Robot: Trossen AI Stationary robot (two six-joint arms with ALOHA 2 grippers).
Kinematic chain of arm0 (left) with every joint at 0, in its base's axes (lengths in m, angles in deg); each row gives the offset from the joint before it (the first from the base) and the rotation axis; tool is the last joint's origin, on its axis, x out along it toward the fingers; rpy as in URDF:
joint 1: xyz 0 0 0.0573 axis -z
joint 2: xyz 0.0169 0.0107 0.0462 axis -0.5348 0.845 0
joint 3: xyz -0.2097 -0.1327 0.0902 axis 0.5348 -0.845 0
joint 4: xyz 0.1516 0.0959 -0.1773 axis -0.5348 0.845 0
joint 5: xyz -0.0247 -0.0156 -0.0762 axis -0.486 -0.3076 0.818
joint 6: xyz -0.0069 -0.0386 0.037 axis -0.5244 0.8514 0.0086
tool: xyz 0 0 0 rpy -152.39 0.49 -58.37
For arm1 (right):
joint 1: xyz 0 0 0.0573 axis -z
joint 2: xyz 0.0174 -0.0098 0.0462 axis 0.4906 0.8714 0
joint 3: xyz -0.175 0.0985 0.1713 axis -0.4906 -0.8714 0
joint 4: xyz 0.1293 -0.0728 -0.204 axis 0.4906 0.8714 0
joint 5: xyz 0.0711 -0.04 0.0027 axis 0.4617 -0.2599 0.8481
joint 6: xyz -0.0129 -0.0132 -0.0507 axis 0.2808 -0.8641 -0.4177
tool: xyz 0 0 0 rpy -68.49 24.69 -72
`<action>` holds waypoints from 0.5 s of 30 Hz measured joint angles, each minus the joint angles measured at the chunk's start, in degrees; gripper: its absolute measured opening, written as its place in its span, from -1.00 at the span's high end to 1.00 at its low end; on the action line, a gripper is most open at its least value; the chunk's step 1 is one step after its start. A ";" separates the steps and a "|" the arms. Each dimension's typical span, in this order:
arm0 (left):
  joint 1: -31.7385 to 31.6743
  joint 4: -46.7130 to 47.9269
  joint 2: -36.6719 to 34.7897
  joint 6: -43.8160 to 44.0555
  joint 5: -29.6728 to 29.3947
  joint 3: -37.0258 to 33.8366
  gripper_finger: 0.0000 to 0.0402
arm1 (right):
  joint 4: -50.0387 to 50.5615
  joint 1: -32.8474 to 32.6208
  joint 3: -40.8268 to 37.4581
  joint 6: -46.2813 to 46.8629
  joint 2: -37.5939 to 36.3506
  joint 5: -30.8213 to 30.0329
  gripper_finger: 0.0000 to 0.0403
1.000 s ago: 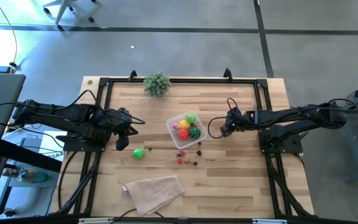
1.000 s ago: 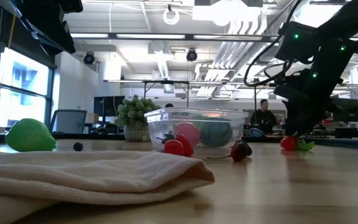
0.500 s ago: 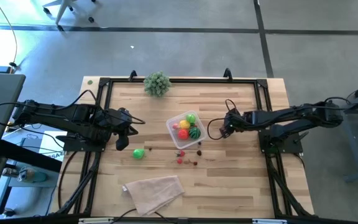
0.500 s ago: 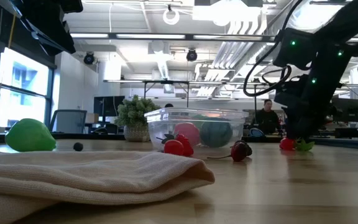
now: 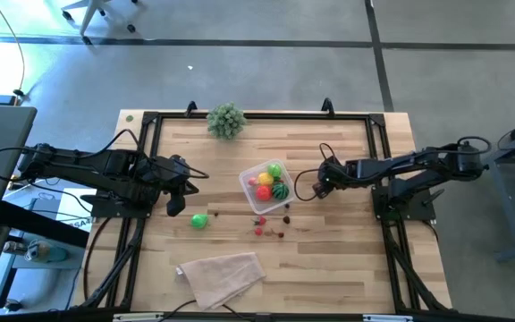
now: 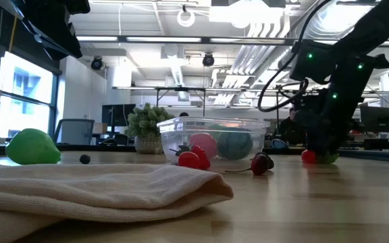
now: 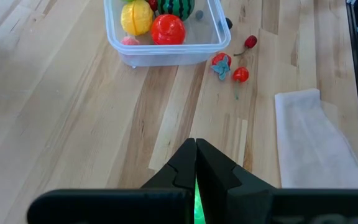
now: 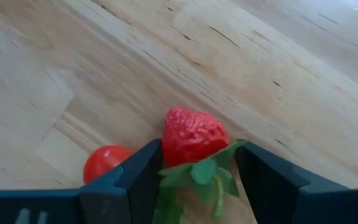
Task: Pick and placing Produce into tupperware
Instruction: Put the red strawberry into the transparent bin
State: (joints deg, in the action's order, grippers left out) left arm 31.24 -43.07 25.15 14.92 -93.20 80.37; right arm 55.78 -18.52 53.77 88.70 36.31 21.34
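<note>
Strawberry (image 8: pixel 192 138), red and dimpled with green leaves, between right gripper (image 8: pixel 194 174) fingers.

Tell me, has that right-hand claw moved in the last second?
Yes. The right gripper has slid a little toward the tupperware, narrowing the gap in the high view, with a strawberry between its fingers.

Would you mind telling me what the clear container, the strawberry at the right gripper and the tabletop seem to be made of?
Clear container: likely thin glossy plastic; the fruit inside shows through its walls.
Strawberry: probably moulded plastic or rubber, with an even pitted red skin and stiff green leaves; it sits between the fingers of the right gripper.
Tabletop: pale wooden planks with visible grain and seams, satin finish.
</note>
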 joint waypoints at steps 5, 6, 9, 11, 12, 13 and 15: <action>-0.01 0.02 -0.02 -0.02 0.00 -0.01 1.00 | -1.30 -0.02 -0.11 -1.28 -0.33 -1.09 0.02; 0.00 0.00 -0.01 -0.02 0.00 -0.01 1.00 | -1.52 -0.02 -0.13 -1.52 -0.31 -1.35 0.02; -0.01 0.02 0.01 0.00 0.00 -0.01 1.00 | -1.97 0.02 -0.17 -2.32 -0.26 -1.97 0.02; 0.01 0.02 0.00 -0.02 0.00 -0.01 1.00 | -2.50 0.03 -0.20 -2.68 -0.23 -2.72 0.02; 0.01 0.02 0.00 0.00 0.00 0.01 1.00 | -2.70 0.05 -0.20 -2.71 -0.22 -2.91 0.02; 0.01 0.02 -0.02 -0.02 0.00 -0.01 1.00 | -2.76 0.07 -0.20 -2.71 -0.22 -2.91 0.02; -0.01 0.02 -0.01 -0.01 0.00 -0.01 1.00 | -2.76 0.09 -0.20 -2.71 -0.22 -2.87 0.02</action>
State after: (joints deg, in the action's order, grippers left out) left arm 31.22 -43.05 25.14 14.91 -93.20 80.36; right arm 53.02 -18.44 53.57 85.99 36.09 18.47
